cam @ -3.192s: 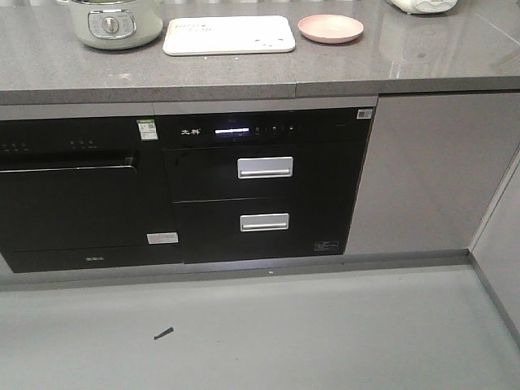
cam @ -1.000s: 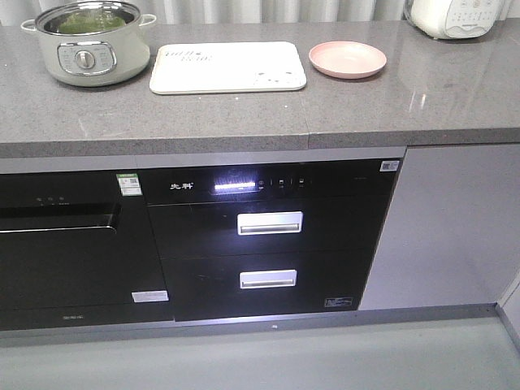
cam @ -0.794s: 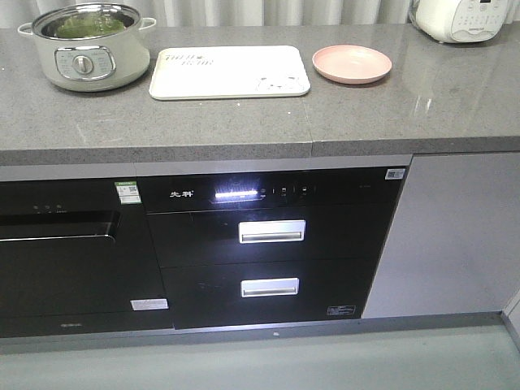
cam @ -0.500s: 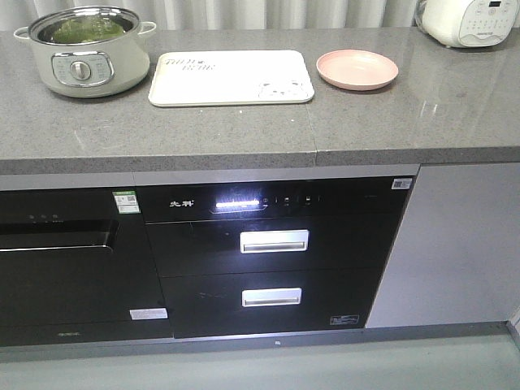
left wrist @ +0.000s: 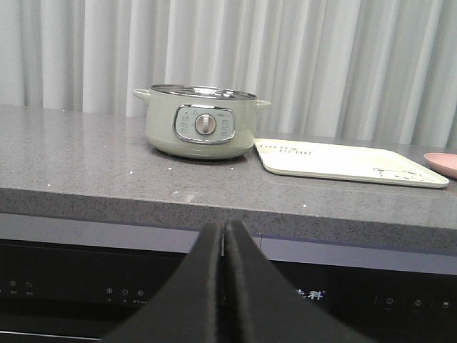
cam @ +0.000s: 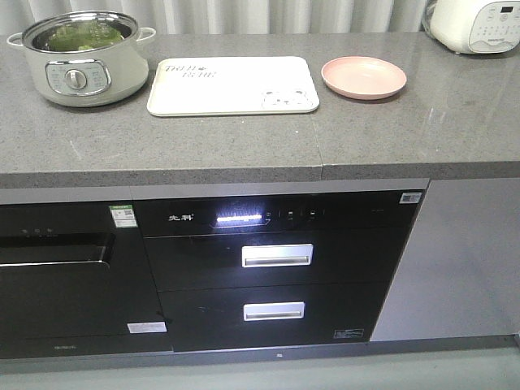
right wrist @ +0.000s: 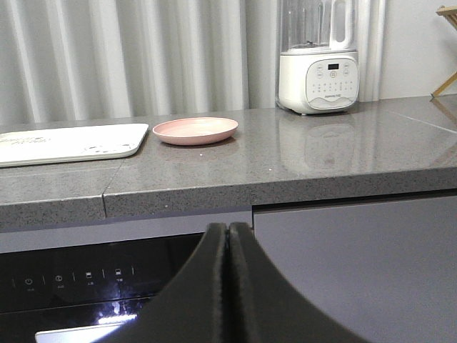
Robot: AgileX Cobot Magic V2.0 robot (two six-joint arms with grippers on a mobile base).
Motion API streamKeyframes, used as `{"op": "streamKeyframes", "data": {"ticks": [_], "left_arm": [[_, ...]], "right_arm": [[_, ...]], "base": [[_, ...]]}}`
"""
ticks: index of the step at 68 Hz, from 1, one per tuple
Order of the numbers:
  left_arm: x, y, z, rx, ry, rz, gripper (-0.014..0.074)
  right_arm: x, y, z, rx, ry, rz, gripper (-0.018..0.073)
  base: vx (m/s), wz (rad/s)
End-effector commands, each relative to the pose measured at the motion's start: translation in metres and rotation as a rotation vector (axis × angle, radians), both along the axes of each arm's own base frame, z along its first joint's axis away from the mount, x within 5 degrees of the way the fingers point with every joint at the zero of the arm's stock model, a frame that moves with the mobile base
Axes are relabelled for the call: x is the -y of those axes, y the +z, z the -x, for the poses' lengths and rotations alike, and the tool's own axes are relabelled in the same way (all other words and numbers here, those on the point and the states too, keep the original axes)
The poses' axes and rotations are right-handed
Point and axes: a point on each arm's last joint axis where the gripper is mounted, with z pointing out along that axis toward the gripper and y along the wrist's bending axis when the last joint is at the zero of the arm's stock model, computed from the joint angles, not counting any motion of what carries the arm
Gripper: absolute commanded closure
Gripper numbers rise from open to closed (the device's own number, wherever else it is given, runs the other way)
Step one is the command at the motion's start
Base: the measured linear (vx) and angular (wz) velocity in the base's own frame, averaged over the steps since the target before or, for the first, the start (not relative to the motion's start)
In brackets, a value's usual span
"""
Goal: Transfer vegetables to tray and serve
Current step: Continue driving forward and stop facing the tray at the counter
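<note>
The left gripper (left wrist: 223,232) has its two black fingers pressed flat against each other, and the right gripper (right wrist: 228,232) is closed the same way, pad to pad. Both point forward in front of the cabinet, higher than the grey stone counter (cam: 244,146) and the black appliance fronts (cam: 276,268) with their silver drawer handles and one lit display strip.

Up on the counter, the vegetables (cam: 77,34) show as green leaves inside the pale green electric pot (cam: 81,77), which stands at the left with its dial facing out. Just right of the pot, not touching it, the tray (cam: 236,89) lies flat, its bear drawing at the near right corner. The pink plate (cam: 363,77) sits just beyond the tray's right end. A white appliance (right wrist: 318,71) stands well apart, further right
</note>
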Motion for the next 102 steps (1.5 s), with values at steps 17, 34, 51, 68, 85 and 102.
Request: {"op": "streamKeyframes", "data": {"ticks": [17, 34, 51, 68, 85, 102], "left_arm": [[-0.0001, 0.0032, -0.0003, 0.056, -0.001, 0.006, 0.0603], [-0.0001, 0.0032, -0.0003, 0.056, -0.001, 0.006, 0.0603], [-0.0001, 0.0032, -0.0003, 0.056, -0.001, 0.006, 0.0603], [-0.0001, 0.0032, -0.0003, 0.056, -0.001, 0.006, 0.0603], [-0.0001, 0.0032, -0.0003, 0.056, -0.001, 0.006, 0.0603], [-0.0001, 0.0032, -0.0003, 0.056, -0.001, 0.006, 0.0603]], "right_arm": [[-0.0004, 0.0041, 0.0001, 0.061, 0.001, 0.015, 0.0564], [-0.0004, 0.0041, 0.0001, 0.061, 0.001, 0.015, 0.0564], [-0.0004, 0.0041, 0.0001, 0.061, 0.001, 0.015, 0.0564], [-0.0004, 0.0041, 0.0001, 0.060, 0.001, 0.015, 0.0564], [-0.0004, 0.0041, 0.0001, 0.060, 0.001, 0.015, 0.0564], [-0.0004, 0.0041, 0.0001, 0.060, 0.001, 0.015, 0.0564]], "base": [[0.06, 0.01], [0.06, 0.01], [0.06, 0.01], [0.06, 0.01], [0.07, 0.01], [0.08, 0.01]]}}
